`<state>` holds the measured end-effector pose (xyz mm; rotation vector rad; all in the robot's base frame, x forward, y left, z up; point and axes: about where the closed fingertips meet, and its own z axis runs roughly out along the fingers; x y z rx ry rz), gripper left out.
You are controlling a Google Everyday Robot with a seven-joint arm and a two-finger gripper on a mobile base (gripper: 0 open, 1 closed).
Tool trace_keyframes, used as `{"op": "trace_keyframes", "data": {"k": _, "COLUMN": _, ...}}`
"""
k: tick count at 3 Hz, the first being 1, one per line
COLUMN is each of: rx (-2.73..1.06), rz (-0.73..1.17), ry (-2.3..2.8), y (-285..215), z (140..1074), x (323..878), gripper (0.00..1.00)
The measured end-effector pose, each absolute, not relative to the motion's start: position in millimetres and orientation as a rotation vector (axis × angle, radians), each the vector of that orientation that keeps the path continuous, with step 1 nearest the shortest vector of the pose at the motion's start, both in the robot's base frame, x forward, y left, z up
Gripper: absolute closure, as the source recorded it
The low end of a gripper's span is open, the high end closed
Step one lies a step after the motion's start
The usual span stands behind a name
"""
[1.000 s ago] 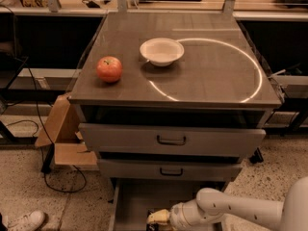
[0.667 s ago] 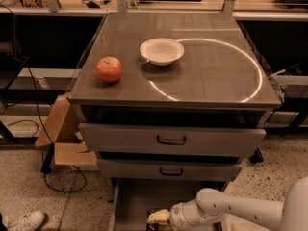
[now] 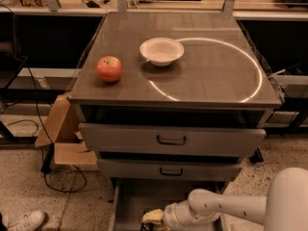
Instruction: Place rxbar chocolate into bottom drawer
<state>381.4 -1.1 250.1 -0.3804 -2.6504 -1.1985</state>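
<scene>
The bottom drawer is pulled open at the foot of the grey cabinet, and its flat grey floor shows. My gripper reaches into it from the right, low over the floor near the front edge of the view. A small dark shape sits right at the gripper's tip. It may be the rxbar chocolate, but I cannot tell whether it is held or lying on the drawer floor. My white arm covers the right half of the drawer.
A red apple and a white bowl stand on the cabinet top. The two upper drawers are slightly open. A cardboard box and cables lie on the floor at left, with a shoe.
</scene>
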Motion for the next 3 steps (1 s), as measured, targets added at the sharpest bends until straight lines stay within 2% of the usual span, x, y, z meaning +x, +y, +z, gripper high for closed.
{"op": "trace_keyframes", "data": {"k": 3, "rx": -0.474, "rz": -1.157, "ry": -2.685, "y": 10.3, "z": 229.1, "x": 392.2, "gripper": 1.0}}
